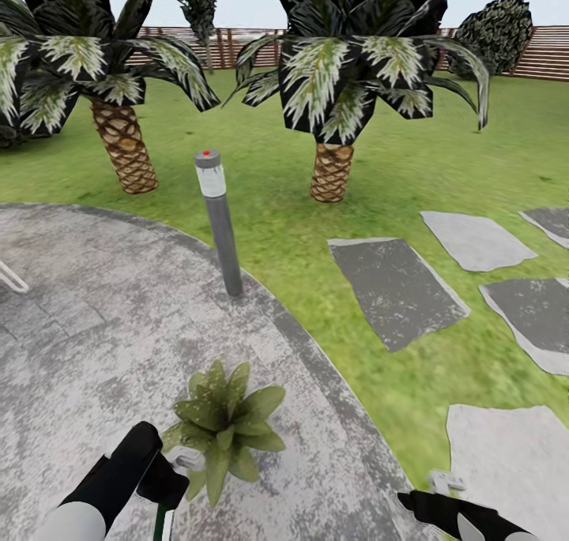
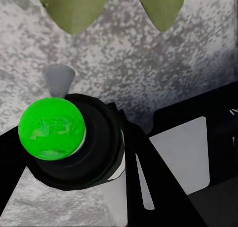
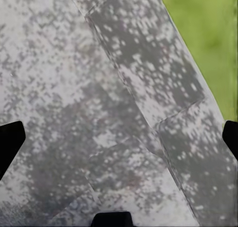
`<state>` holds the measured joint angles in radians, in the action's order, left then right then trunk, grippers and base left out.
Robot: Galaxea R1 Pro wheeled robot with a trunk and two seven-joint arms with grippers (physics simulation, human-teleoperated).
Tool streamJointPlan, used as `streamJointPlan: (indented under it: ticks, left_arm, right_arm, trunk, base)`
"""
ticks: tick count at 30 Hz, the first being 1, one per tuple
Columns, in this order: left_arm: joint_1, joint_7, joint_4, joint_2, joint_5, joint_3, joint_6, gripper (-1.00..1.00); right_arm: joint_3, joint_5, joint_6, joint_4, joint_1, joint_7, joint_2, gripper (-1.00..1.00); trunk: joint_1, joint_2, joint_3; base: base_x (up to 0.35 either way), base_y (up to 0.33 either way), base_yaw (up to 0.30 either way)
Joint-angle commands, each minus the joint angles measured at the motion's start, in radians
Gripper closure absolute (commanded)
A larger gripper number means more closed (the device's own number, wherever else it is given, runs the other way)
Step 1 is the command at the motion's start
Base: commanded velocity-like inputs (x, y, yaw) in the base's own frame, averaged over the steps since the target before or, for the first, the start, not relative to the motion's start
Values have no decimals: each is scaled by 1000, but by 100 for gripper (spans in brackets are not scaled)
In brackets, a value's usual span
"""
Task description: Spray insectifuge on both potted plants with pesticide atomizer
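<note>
just one potted plant point(image 1: 225, 430), two palms point(image 1: 332, 91).

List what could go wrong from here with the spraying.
1. The left gripper holds the atomizer right beside the plant; from so close the spray may wet only the near leaves and leave the far side uncovered.
2. A small swing of that arm could knock the leaves.
3. Just one plant is in sight here, so the second could be missed. The right gripper hangs open over the patio, idle.
</note>
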<state>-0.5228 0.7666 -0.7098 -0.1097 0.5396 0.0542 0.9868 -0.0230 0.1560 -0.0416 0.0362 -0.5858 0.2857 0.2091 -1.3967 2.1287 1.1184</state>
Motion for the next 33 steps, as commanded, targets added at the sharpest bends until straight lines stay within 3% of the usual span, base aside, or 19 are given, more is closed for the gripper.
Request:
streamJointPlan:
  ticks: [1,18,33]
  left_arm:
    - [0,10,-2,-1,10,3,3,100]
    - [0,10,-2,-1,11,4,3,100]
    - [0,11,-2,0,10,4,3,100]
  right_arm:
    - [-2,8,-4,1,0,4,0,-100]
    - [-3,9,-4,1,0,4,2,-100]
    - [-2,8,-4,1,0,5,1,-100]
  trunk:
    - [0,0,1]
    - [0,0,12]
    - [57,-105,-34]
  base:
    - [125,-319,1]
    - [19,-49,186]
    - [0,0,10]
